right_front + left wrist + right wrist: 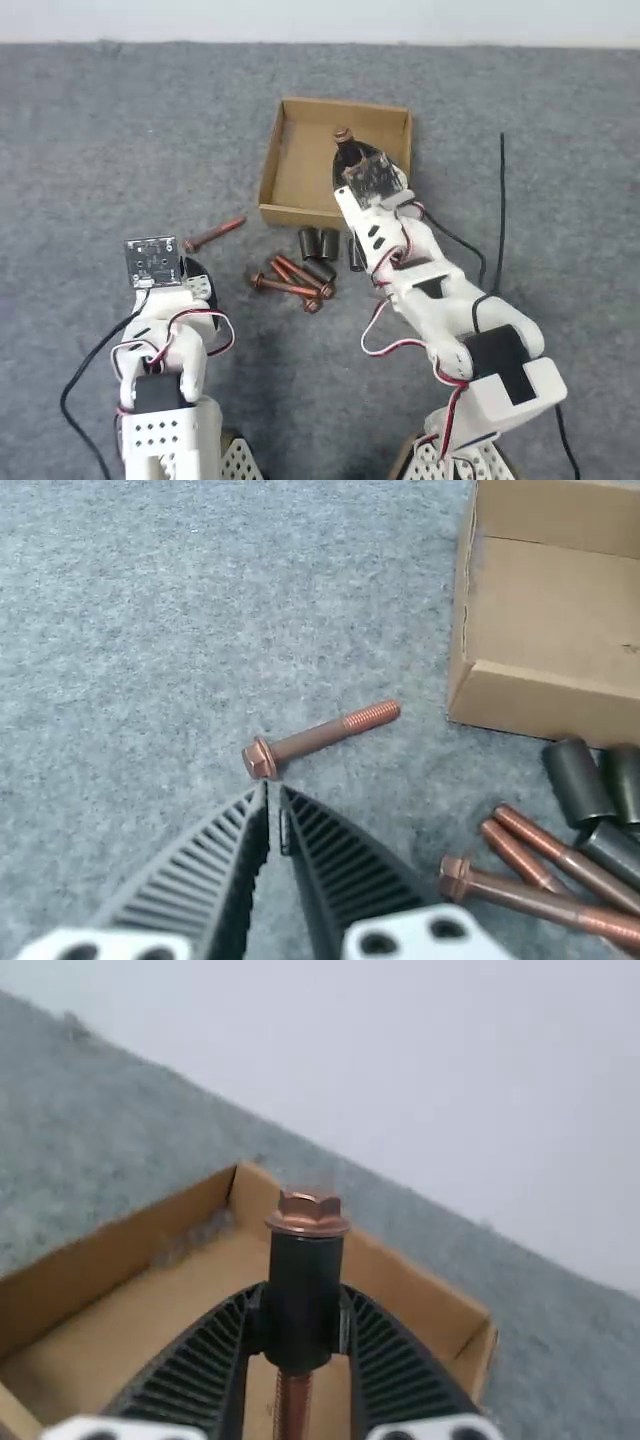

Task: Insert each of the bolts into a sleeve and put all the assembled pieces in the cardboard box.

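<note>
My right gripper (300,1320) is shut on a black sleeve (301,1290) with a copper bolt (308,1212) through it, held upright over the open cardboard box (120,1300). From above, this assembled piece (342,135) hangs over the box (300,165). My left gripper (274,805) is shut with nothing in it, its tips just short of the hex head of a lone bolt (315,738) lying on the carpet. Three more bolts (292,280) lie in a bunch between the arms, with several black sleeves (320,243) beside the box front.
Grey carpet (100,130) covers the whole table. The box front wall (550,695) stands close to the sleeves (590,785) and the bunched bolts (540,865). A black cable (500,215) runs along the right arm.
</note>
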`<state>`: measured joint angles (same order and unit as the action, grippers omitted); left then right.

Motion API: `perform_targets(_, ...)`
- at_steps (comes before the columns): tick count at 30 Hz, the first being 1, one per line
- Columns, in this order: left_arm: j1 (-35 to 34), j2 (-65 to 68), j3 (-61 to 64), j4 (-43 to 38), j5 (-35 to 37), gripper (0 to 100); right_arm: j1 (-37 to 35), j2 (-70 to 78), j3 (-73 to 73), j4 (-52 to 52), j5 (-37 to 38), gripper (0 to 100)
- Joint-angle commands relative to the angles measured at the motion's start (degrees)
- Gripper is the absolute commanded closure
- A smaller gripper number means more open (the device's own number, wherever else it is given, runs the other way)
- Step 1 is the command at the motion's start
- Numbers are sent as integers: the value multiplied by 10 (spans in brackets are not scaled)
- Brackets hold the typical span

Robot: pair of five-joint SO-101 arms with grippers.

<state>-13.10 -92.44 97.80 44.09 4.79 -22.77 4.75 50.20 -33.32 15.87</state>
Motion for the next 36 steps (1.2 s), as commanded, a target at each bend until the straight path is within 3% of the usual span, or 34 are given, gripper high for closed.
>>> perform_targets(1, 4, -11, -9, -1, -7, 989, 8, -7, -69, 73, 7, 991)
perform_targets(3, 4, -11, -9, -1, -7, 989, 8, -7, -94, 122, -3, 991)
perform_targets(9, 4, -11, -9, -1, -7, 989, 33, -5, -180, 287, -129, 992)
perform_targets(14, 4, -11, -9, -1, -7, 989, 64, -3, -233, 400, -142, 992)
perform_targets(25, 4, -11, -9, -1, -7, 989, 85, 80, -272, 419, -142, 986)
perform_targets(31, 4, -11, -9, -1, -8, 989, 81, 31, -279, 509, -143, 831)
perform_targets(36, 18, -11, -9, 0, -9, 989, 74, -25, -267, 534, -212, 884)
